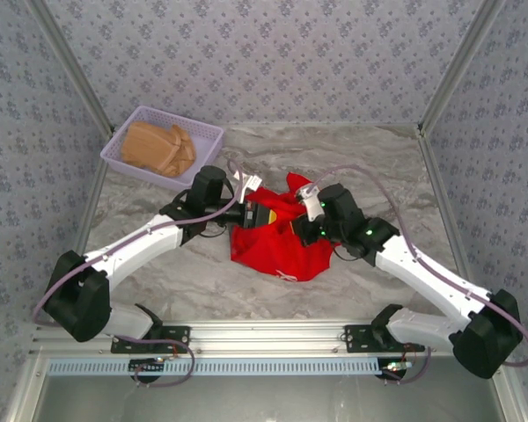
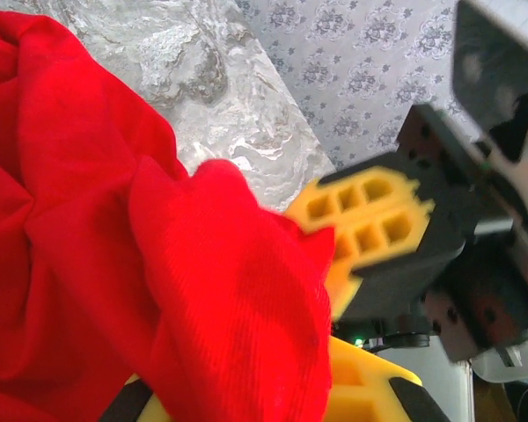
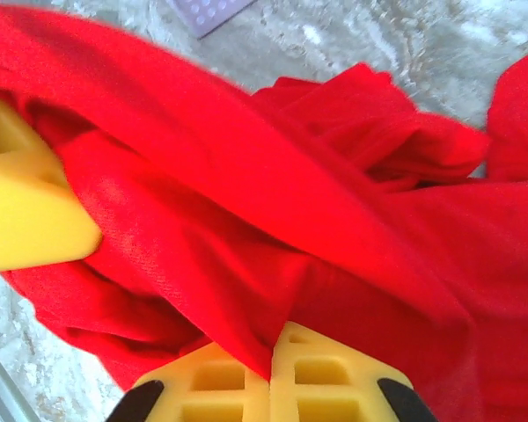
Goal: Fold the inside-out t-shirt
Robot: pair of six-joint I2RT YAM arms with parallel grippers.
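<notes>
The inside-out t-shirt (image 1: 282,246) is a bright red bunched heap in the middle of the marble table, with a little white print near its front edge. My left gripper (image 1: 251,211) meets it from the left, and my right gripper (image 1: 310,227) from the right, close together over its upper part. In the left wrist view the red cloth (image 2: 70,193) drapes over my left gripper (image 2: 264,378), shut on a fold, with the right gripper's yellow fingers (image 2: 370,220) just beyond. In the right wrist view my right gripper (image 3: 271,356) is shut on a ridge of the shirt (image 3: 334,220).
A lavender basket (image 1: 114,151) at the back left holds a folded tan garment (image 1: 158,148). Bare marble table (image 1: 378,167) lies around the shirt. Patterned walls close in the back and both sides. A metal rail runs along the near edge.
</notes>
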